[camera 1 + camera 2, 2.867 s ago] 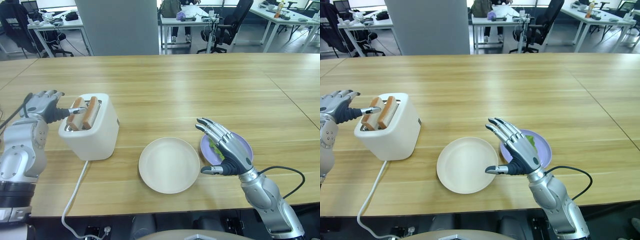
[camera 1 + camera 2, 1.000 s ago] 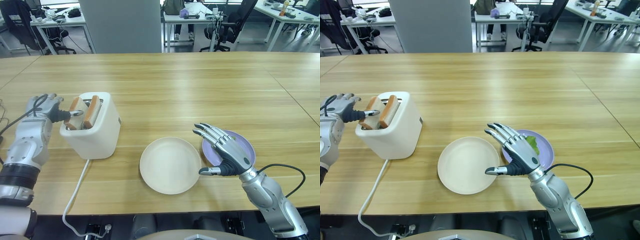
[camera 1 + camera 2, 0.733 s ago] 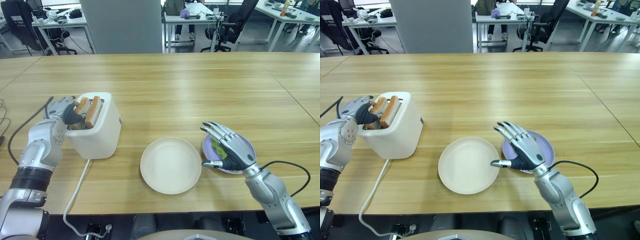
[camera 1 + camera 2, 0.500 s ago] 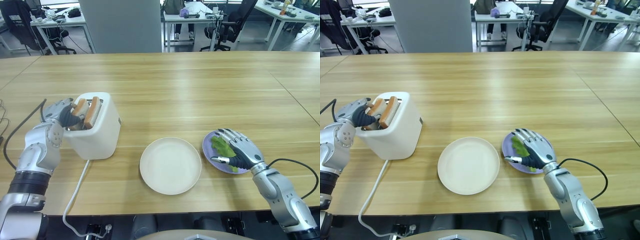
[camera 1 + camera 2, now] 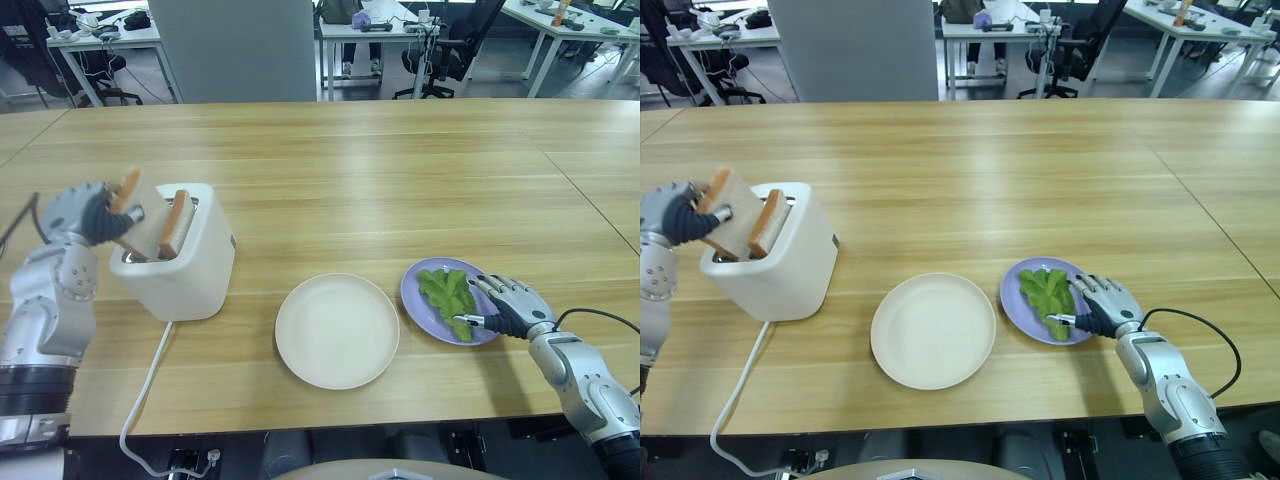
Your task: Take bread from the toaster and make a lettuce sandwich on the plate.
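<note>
Near the left end of the desk [image 5: 400, 170], a slice of bread [image 5: 140, 212] was grasped by the fingers of the robot's left hand [image 5: 85, 212]. The slice was tilted towards that end and raised most of the way out of the toaster [image 5: 175, 275], its lower edge at the mouth of the left slot. A second slice [image 5: 173, 222] was left standing in the right slot. The toaster's white cord [image 5: 145, 385] was trailed over the near edge of the desk.

A cream plate [image 5: 337, 330] was set close to the middle of the near edge. Just to its right, apart from it, a purple plate [image 5: 415, 312] was set, with the lettuce [image 5: 447, 292] laid flat on it.

The right hand [image 5: 1105, 305] was rested at the purple plate's near-right rim, its fingers spread open and its thumb tip touching the near end of the lettuce.
</note>
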